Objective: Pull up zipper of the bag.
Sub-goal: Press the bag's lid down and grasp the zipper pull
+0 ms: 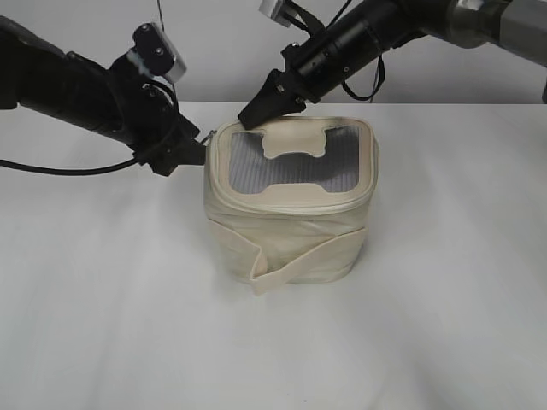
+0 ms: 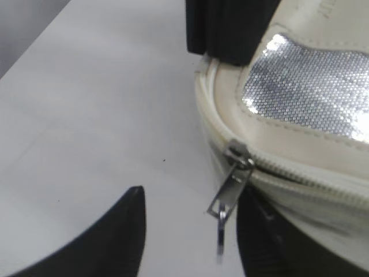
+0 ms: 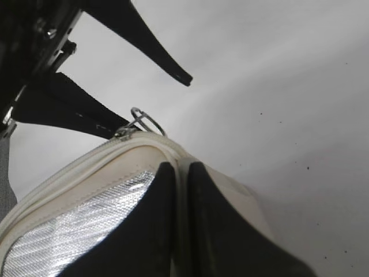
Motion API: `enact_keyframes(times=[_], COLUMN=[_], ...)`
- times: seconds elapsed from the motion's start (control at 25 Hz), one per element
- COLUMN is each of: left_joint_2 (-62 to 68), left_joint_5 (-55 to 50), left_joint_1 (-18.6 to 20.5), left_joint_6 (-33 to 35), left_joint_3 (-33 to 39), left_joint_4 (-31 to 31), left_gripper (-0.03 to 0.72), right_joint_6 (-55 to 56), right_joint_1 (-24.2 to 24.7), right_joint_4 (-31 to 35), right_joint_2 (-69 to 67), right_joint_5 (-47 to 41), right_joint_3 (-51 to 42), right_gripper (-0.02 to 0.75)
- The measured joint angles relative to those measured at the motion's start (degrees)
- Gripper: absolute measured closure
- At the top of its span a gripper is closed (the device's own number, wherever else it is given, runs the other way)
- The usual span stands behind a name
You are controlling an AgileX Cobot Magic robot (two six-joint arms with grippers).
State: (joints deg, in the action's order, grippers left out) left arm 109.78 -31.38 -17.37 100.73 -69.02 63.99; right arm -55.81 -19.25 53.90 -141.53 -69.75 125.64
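The cream bag [image 1: 291, 231] stands upright mid-table, grey mesh window on top. Its zipper [image 1: 291, 205] runs round the top rim. My left gripper [image 1: 192, 154] is at the bag's upper left corner. In the left wrist view it [image 2: 193, 196] is open, and a silver pull [image 2: 228, 199] hangs between its fingers, close to the right one. My right gripper [image 1: 249, 118] is at the back left rim. In the right wrist view it [image 3: 180, 168] is shut on the bag's rim [image 3: 115, 173], with the ring pull [image 3: 147, 120] just beyond. Only one pull shows.
The bag sits on a white table [image 1: 102, 325] with a pale wall behind. A black cable [image 1: 60, 168] hangs from the left arm above the table. The strap band's loose end [image 1: 282, 269] sticks out at the bag's front.
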Motion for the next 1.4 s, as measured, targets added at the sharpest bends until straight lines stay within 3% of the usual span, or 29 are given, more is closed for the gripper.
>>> enact_keyframes(times=[0.12, 0.24, 0.4, 0.56, 0.72, 1.04, 1.2, 1.4], left_joint_2=[0.46, 0.52, -1.70, -4.91, -7.54, -15.65, -18.54, -18.22], left_joint_5=[0.60, 1.00, 0.45, -4.72, -8.33, -7.78, -8.33, -1.28], left_joint_1=[-0.74, -1.13, -1.23, -1.23, -1.23, -2.30, -8.53, -21.96], left_joint_6=[0.00, -3.42, -17.16, -26.73, -31.89, -33.20, -33.27, -33.51], left_joint_3=[0.00, 0.00, 0.00, -0.06, 1.04, 12.61, 16.16, 16.48], left_joint_4=[-1.16, -6.29, -18.56, -25.85, -26.85, -23.83, -24.33, -23.24], left_gripper=[0.568, 0.684, 0.697, 0.697, 0.697, 0.697, 0.697, 0.697], right_joint_6=[0.16, 0.85, 2.27, 4.52, 6.44, 9.75, 10.81, 11.02], right_joint_1=[0.00, 0.00, 0.00, 0.00, -0.07, -0.36, -0.29, -0.29], right_joint_4=[0.00, 0.00, 0.00, 0.00, 0.00, 0.50, 0.44, 0.44], right_joint_2=[0.00, 0.00, 0.00, 0.00, 0.00, 0.00, -0.01, -0.01], right_joint_5=[0.00, 0.00, 0.00, 0.00, 0.00, 0.00, 0.00, 0.00], right_joint_3=[0.00, 0.00, 0.00, 0.00, 0.00, 0.00, 0.00, 0.00], right_gripper=[0.693, 0.693, 0.693, 0.693, 0.693, 0.694, 0.694, 0.694])
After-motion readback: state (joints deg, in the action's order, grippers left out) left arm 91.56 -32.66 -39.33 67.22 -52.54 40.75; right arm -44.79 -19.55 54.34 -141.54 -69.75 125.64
